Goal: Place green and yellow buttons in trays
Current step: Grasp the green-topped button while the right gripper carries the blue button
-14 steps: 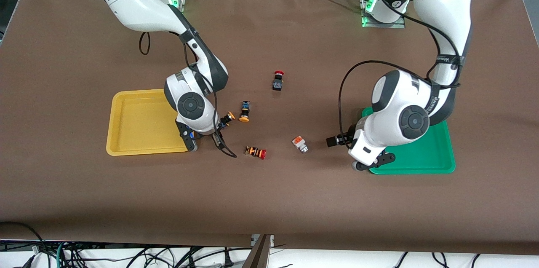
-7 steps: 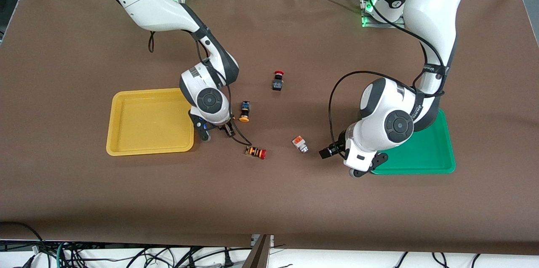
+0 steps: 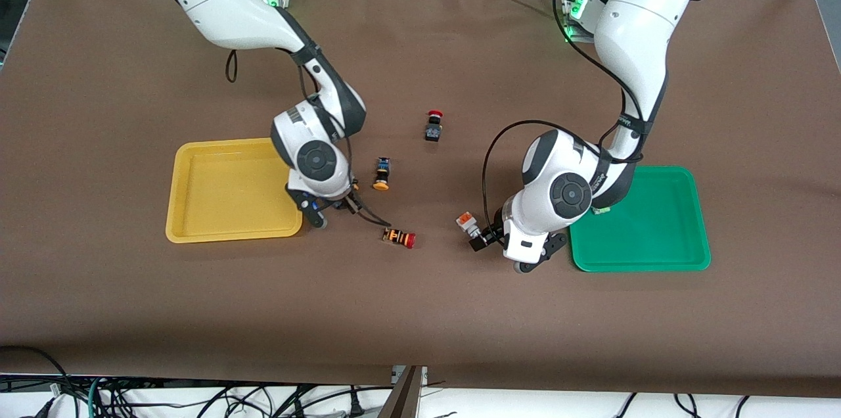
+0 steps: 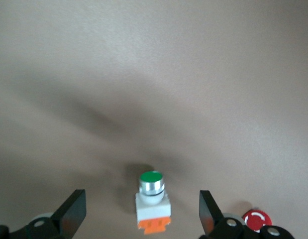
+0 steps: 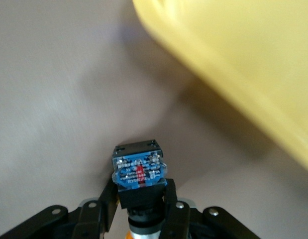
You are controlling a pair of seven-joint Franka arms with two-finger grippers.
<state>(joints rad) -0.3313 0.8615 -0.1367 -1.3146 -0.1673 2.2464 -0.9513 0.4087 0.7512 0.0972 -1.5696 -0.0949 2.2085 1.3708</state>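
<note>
Evidently the right tool point(image 5: 141, 209) had its fingers clamped on a blue-backed yellow-capped button point(image 5: 139, 174) beside the shallow yellow plastic tray point(image 3: 230, 191) meant for it, while the left tool point(image 4: 142, 219) stood spread wide astride the silver green-capped button point(image 4: 153, 201) on the brown desk point(image 3: 420, 313), near the green tray point(image 3: 640, 221).
</note>
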